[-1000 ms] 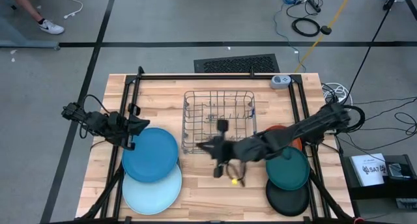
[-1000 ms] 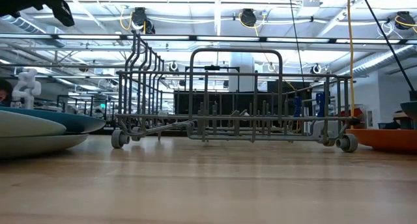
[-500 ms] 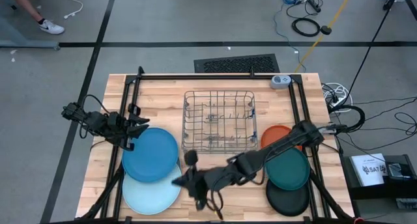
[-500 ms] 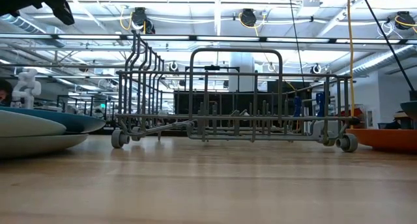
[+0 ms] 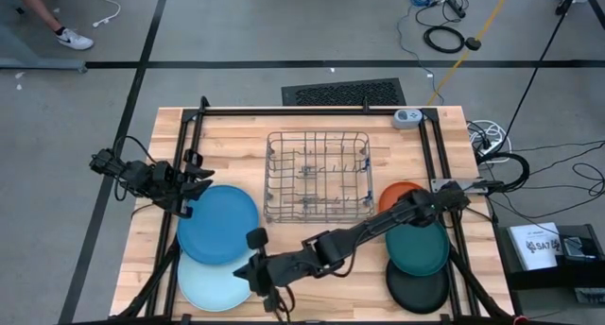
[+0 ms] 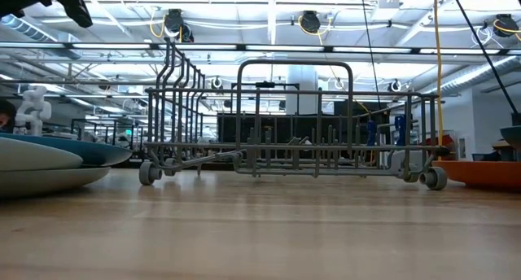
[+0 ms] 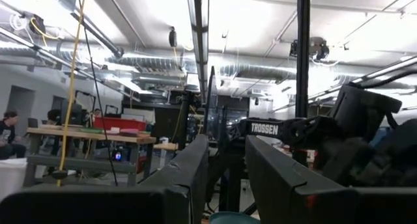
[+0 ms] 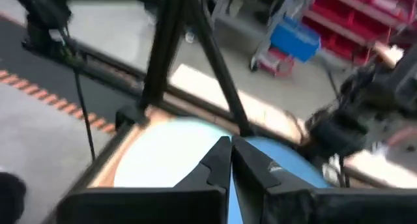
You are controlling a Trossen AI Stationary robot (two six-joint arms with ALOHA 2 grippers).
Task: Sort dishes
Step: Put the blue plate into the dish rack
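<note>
A blue plate lies on the table's left side, overlapping a pale blue plate nearer the front edge. An orange plate, a teal plate and a black plate lie overlapping on the right. My right arm reaches across the table. Its shut gripper is above the pale blue plate's right edge, with the blue plate beside it. My left gripper is open and empty at the blue plate's far left rim.
A wire dish rack stands at the table's middle, toward the far edge; it fills the low view. A small white device sits at the far right corner. Bare wood lies between the two plate groups along the front.
My right gripper has swung from in front of the rack toward the table's left and near edge, ending over the pale blue plate's right edge. No plate has moved.
</note>
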